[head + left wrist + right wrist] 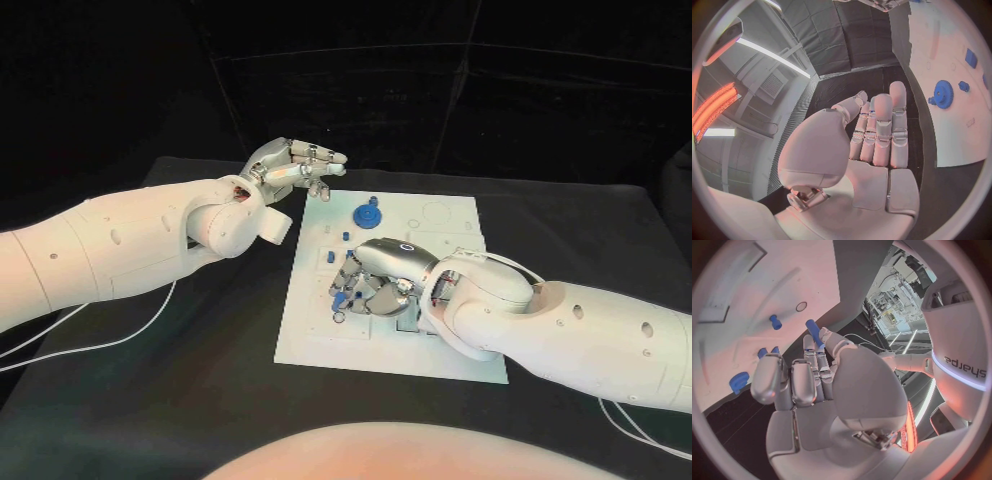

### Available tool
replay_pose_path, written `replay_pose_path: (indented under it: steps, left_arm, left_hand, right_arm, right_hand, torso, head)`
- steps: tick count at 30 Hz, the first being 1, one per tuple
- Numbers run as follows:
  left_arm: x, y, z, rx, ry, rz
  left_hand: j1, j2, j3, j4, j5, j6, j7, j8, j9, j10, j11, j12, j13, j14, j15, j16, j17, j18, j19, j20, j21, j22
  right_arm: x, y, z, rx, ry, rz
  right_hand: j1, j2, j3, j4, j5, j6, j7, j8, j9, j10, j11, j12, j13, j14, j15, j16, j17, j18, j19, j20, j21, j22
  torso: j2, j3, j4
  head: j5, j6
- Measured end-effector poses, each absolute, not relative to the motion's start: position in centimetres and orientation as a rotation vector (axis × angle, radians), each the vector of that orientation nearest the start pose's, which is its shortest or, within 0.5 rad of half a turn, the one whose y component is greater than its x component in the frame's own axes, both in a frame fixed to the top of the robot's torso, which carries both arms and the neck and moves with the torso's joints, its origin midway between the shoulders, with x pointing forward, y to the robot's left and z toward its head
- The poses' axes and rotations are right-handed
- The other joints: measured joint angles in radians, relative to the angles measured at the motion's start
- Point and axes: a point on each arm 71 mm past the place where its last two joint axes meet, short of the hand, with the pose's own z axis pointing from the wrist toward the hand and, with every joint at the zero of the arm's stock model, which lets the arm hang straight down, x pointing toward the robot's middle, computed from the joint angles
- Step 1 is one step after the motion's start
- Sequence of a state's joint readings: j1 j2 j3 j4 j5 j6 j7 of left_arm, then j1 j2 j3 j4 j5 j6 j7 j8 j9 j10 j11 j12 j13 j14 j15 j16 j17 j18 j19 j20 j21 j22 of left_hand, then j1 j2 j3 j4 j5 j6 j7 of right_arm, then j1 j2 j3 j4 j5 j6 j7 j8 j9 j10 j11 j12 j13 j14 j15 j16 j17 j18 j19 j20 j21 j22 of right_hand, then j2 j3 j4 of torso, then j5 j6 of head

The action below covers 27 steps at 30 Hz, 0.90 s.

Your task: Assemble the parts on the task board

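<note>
The white task board point(449, 226) lies in the middle of the black table. On its far half stands a blue gear point(371, 213), also in the left wrist view point(943, 94), with small blue parts point(971, 57) beside it. My left hand point(297, 165) hovers over the board's far left corner, fingers straight and close together, holding nothing. My right hand point(378, 275) is bent down over the board's middle, and its thumb and a finger pinch a slim blue peg point(814, 332). More blue parts point(775, 321) lie on the board point(748, 285) by its fingertips.
White cables trail over the table at the left point(87, 330) and at the near right corner point(635, 430). Bare black table surrounds the board on all sides. A small blue part point(320, 193) sits on the board's left half, near the right hand.
</note>
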State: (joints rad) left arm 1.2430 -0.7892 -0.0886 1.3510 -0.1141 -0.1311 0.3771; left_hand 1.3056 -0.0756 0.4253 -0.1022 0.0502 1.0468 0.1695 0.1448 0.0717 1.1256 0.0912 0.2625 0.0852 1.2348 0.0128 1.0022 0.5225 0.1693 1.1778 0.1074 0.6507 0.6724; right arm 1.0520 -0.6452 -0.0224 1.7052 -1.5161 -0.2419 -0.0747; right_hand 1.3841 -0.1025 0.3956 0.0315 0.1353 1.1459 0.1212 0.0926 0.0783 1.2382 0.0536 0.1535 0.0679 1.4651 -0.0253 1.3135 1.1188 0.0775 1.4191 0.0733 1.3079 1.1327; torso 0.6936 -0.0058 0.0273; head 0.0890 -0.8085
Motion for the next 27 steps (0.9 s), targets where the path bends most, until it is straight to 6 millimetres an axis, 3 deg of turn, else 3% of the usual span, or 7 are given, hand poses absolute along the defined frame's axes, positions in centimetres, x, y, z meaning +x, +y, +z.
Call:
replay_pose_path:
  steps: [27]
  left_arm:
    - [51.8,22.3,-18.4,-0.948,1.530,-1.549]
  left_hand:
    - [0.000,0.000,0.000,0.000,0.000,0.000,0.000,0.000,0.000,0.000,0.000,0.000,0.000,0.000,0.000,0.000,0.000,0.000,0.000,0.000,0.000,0.000]
  right_arm:
    - [39.7,-4.6,-23.2,-0.502,1.746,1.016]
  right_hand:
    - [0.000,0.000,0.002,-0.002,0.005,-0.005,-0.001,-0.008,-0.001,0.000,0.000,-0.004,0.000,0.000,0.000,0.000,0.000,0.000,0.000,0.000,0.000,-0.001]
  torso:
    - [-0.001,0.0006,-0.0011]
  head:
    - [0.011,-0.010]
